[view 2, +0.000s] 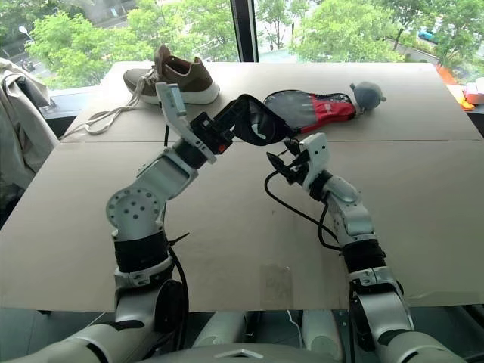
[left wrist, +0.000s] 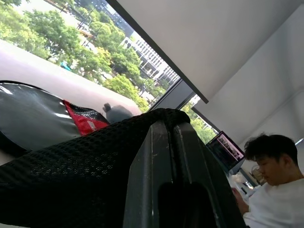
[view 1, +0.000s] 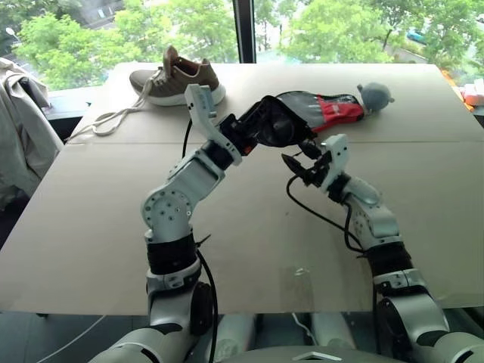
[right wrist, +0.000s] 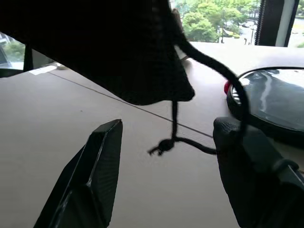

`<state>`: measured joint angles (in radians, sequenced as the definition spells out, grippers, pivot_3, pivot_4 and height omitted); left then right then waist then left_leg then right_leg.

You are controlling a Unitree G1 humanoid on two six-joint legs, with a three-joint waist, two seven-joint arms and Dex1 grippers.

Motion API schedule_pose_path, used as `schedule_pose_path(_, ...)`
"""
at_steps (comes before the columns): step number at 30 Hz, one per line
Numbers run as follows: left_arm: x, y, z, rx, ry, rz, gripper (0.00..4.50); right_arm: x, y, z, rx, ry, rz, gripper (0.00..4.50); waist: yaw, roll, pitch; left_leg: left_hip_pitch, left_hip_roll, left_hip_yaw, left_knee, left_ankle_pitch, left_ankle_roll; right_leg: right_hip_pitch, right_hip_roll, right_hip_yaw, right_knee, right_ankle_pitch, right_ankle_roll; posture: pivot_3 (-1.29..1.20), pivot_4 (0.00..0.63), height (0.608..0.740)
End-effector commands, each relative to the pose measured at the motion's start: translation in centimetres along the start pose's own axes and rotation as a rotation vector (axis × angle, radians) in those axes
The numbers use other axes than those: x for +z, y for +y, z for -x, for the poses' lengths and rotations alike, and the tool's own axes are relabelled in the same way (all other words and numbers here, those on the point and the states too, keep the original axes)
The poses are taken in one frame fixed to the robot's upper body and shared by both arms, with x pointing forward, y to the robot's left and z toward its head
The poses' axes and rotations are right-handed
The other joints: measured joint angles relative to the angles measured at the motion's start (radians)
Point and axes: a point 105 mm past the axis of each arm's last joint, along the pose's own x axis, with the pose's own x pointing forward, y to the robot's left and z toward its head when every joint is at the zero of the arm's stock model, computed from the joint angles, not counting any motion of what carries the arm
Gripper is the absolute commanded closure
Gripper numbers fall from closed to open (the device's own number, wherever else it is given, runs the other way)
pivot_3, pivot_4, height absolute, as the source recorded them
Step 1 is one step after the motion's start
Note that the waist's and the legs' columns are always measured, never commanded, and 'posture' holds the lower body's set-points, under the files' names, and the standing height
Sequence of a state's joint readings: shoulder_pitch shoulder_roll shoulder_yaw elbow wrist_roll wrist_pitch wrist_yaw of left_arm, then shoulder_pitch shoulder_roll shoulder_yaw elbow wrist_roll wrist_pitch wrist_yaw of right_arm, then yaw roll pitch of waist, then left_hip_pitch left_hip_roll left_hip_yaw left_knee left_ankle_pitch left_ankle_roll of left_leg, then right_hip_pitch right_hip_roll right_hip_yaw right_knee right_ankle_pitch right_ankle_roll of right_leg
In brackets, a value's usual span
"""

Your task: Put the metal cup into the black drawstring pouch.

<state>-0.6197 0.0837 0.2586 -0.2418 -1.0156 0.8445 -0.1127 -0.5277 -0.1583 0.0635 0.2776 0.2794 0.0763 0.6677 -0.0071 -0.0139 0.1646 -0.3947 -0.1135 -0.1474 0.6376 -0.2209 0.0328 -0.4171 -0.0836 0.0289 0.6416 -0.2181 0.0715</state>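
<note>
1. Holding the black drawstring pouch [view 1: 268,125] up off the table [view 1: 91,227] with my left tool [view 1: 243,134]; its fingers [left wrist: 164,175] are pressed together, pinching the pouch's mesh fabric [left wrist: 71,171].
2. Pouch hangs in the air over the middle of the table, just in front of the round black-and-red paddle case [view 1: 321,108].
3. My right tool [view 1: 308,166] is just below and beside the pouch, on its right, with the fingers [right wrist: 90,175] spread. I see nothing gripped between them.
4. In the right wrist view the pouch's drawstring cord [right wrist: 213,64] loops down from the fabric and runs across the front of one right finger [right wrist: 251,161]; the knotted cord end [right wrist: 164,145] dangles in the gap between the two fingers. I can't tell if the cord actually touches the finger.
5. Metal cup: I can't make it out; whether it sits inside the pouch I can't tell.
6. Elsewhere on the table: a brown sneaker [view 1: 178,79] with loose white laces [view 1: 113,121] at the far left, and a small grey plush toy [view 1: 374,96] touching the red end of the paddle case.
7. A jacket [view 1: 19,128] hangs beside the table's left edge.
8. In the left wrist view a person [left wrist: 270,190] in a white shirt sits beyond the pouch, near a laptop screen [left wrist: 227,149].
</note>
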Motion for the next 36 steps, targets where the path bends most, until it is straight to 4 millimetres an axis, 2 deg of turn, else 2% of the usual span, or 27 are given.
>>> schedule_pose_path(1, 0.6, -1.2, -0.1, -0.043, -0.03, -0.022, 4.5, 1.1, 1.1, -0.1, 0.072, -0.036, 0.015, 1.44, -0.004, 0.0, 0.0, 0.0, 0.0, 0.0, 0.0, 0.0, 0.0, 0.0, 0.0, 0.0, 0.0, 0.0, 0.0, 0.0, 0.15, 0.736)
schedule_pose_path(7, 0.8, -1.2, 0.0, -0.04, -0.043, -0.021, 4.5, 1.3, 0.9, 0.1, 0.058, -0.045, 0.006, 1.44, -0.006, 0.0, 0.0, 0.0, 0.0, 0.0, 0.0, 0.0, 0.0, 0.0, 0.0, 0.0, 0.0, 0.0, 0.0, 0.0, 0.15, 0.736)
schedule_pose_path(10, 0.7, -1.1, 0.0, -0.035, -0.046, -0.018, 4.5, 1.5, 0.7, 0.2, 0.048, -0.049, 0.01, 2.28, -0.006, 0.0, 0.0, 0.0, 0.0, 0.0, 0.0, 0.0, 0.0, 0.0, 0.0, 0.0, 0.0, 0.0, 0.0, 0.0, 0.15, 0.736)
schedule_pose_path(11, 0.7, -1.1, 0.0, -0.035, -0.047, -0.018, 4.5, 1.5, 0.6, 0.2, 0.047, -0.05, 0.009, 2.85, -0.006, 0.0, 0.0, 0.0, 0.0, 0.0, 0.0, 0.0, 0.0, 0.0, 0.0, 0.0, 0.0, 0.0, 0.0, 0.0, 0.15, 0.736)
schedule_pose_path(14, 0.7, -1.1, 0.0, -0.035, -0.049, -0.017, 4.5, 1.4, 0.5, 0.3, 0.05, -0.041, 0.012, 4.16, -0.006, 0.0, 0.0, 0.0, 0.0, 0.0, 0.0, 0.0, 0.0, 0.0, 0.0, 0.0, 0.0, 0.0, 0.0, 0.0, 0.15, 0.736)
schedule_pose_path(15, 0.7, -1.1, 0.0, -0.035, -0.05, -0.016, 4.5, 1.3, 0.5, 0.5, 0.052, -0.035, 0.014, 4.45, -0.005, 0.0, 0.0, 0.0, 0.0, 0.0, 0.0, 0.0, 0.0, 0.0, 0.0, 0.0, 0.0, 0.0, 0.0, 0.0, 0.15, 0.736)
schedule_pose_path(22, 0.8, -1.0, 0.0, -0.033, -0.057, -0.015, 4.5, 0.6, 0.2, 1.0, 0.053, 0.007, 0.017, 4.45, -0.006, 0.0, 0.0, 0.0, 0.0, 0.0, 0.0, 0.0, 0.0, 0.0, 0.0, 0.0, 0.0, 0.0, 0.0, 0.0, 0.15, 0.736)
schedule_pose_path(26, 0.6, -1.2, 0.0, -0.04, -0.057, -0.013, 4.5, 0.6, 0.3, 1.1, 0.057, 0.021, 0.027, 3.17, -0.005, 0.0, 0.0, 0.0, 0.0, 0.0, 0.0, 0.0, 0.0, 0.0, 0.0, 0.0, 0.0, 0.0, 0.0, 0.0, 0.15, 0.736)
schedule_pose_path(29, 0.5, -1.3, 0.0, -0.042, -0.057, -0.013, 4.5, 0.7, 0.0, 1.2, 0.039, 0.009, 0.011, 1.79, -0.005, 0.0, 0.0, 0.0, 0.0, 0.0, 0.0, 0.0, 0.0, 0.0, 0.0, 0.0, 0.0, 0.0, 0.0, 0.0, 0.15, 0.736)
schedule_pose_path(36, 0.6, -1.3, 0.0, -0.044, -0.064, -0.01, 4.5, 1.0, -1.1, 2.1, -0.002, 0.0, -0.026, 1.79, -0.005, 0.0, 0.0, 0.0, 0.0, 0.0, 0.0, 0.0, 0.0, 0.0, 0.0, 0.0, 0.0, 0.0, 0.0, 0.0, 0.15, 0.736)
